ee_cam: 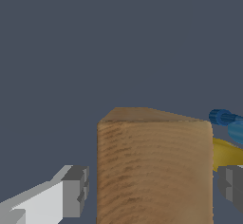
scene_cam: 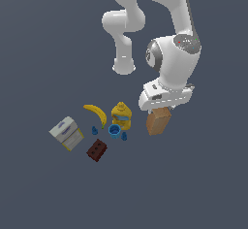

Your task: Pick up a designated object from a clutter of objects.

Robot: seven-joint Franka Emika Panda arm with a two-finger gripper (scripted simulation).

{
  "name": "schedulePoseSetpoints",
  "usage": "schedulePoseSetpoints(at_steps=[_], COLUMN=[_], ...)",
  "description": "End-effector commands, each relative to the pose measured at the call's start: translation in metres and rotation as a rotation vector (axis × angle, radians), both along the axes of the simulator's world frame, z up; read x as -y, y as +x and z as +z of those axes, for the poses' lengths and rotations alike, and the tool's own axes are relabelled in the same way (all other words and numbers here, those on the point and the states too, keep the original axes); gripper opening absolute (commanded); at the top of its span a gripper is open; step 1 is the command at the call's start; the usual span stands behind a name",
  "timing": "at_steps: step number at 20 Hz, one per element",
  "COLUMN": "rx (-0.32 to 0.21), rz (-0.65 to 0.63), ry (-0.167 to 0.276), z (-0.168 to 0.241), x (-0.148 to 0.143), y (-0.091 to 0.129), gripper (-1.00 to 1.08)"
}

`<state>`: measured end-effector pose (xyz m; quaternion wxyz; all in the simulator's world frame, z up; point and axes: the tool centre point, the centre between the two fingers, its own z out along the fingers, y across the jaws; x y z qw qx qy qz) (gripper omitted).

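Beside the blue cup [scene_cam: 114, 131], the gripper [ee_cam: 154, 185] straddles the tan box [scene_cam: 158, 121] with fingers spread, not touching.

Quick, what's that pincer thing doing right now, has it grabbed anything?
Pincer: open, one finger on each side of the tan box, gaps showing on both sides, so nothing gripped yet.

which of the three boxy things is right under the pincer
The plain tan box, at the exterior view's right end of the group. The white-grey box and the dark brown brick lie well off to the left, away from the pincer.
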<state>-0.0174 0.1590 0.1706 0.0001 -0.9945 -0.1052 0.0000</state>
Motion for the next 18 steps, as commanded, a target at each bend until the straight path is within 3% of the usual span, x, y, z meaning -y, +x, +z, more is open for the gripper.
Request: schedulePoseSetpoints(at_steps=[1,8,9,18], rx=[-0.001,0.000,0.000,0.000], rz=[0.000,0.000,0.000,0.000], ry=[0.000,0.000,0.000,0.000], z=[-0.013,-0.028,-0.028,-0.028], x=[0.000,-0.001,-0.001,-0.001], y=[-0.001,0.000,0.000,0.000], gripper=[1.00,1.00,-1.00,-1.00])
